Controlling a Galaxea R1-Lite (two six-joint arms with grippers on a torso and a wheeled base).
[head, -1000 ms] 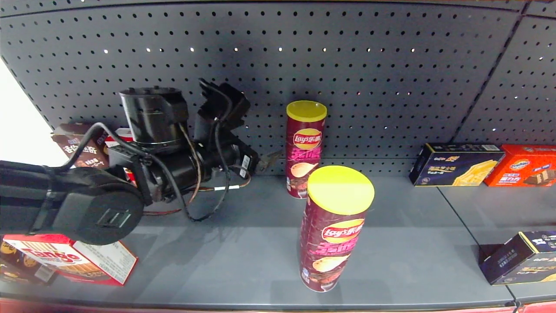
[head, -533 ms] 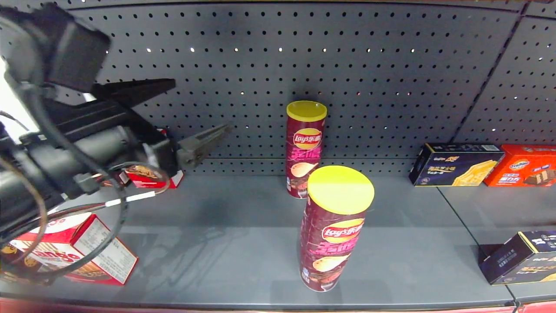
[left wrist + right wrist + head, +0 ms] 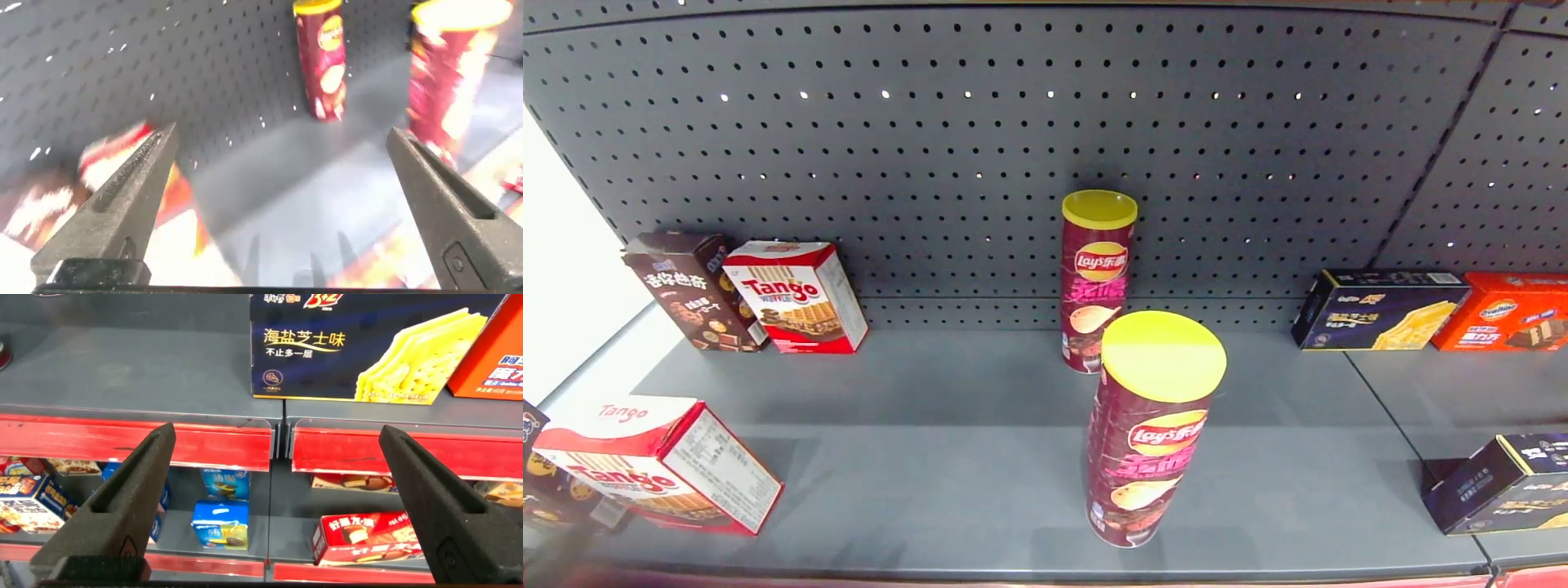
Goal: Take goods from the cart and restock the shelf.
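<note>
Grey metal shelf (image 3: pixel 947 457) carries a tall maroon chip can with yellow lid (image 3: pixel 1147 433), upright, lower centre of the head frame. A second identical can (image 3: pixel 1097 282) stands just behind it, mid frame, by the dark pegboard wall (image 3: pixel 931 122). My left gripper (image 3: pixel 282 133) is spread wide, empty, facing both cans. My right gripper (image 3: pixel 278 431) is spread wide, empty, facing a dark blue cracker box (image 3: pixel 368 343).

The left gripper (image 3: pixel 282 131) has two matte, dark grey fingers (image 3: pixel 122 212), long wedges narrowing to blunt tips, one with a small round hole (image 3: pixel 454 262). The right gripper (image 3: pixel 278 429) looks identical.
</note>
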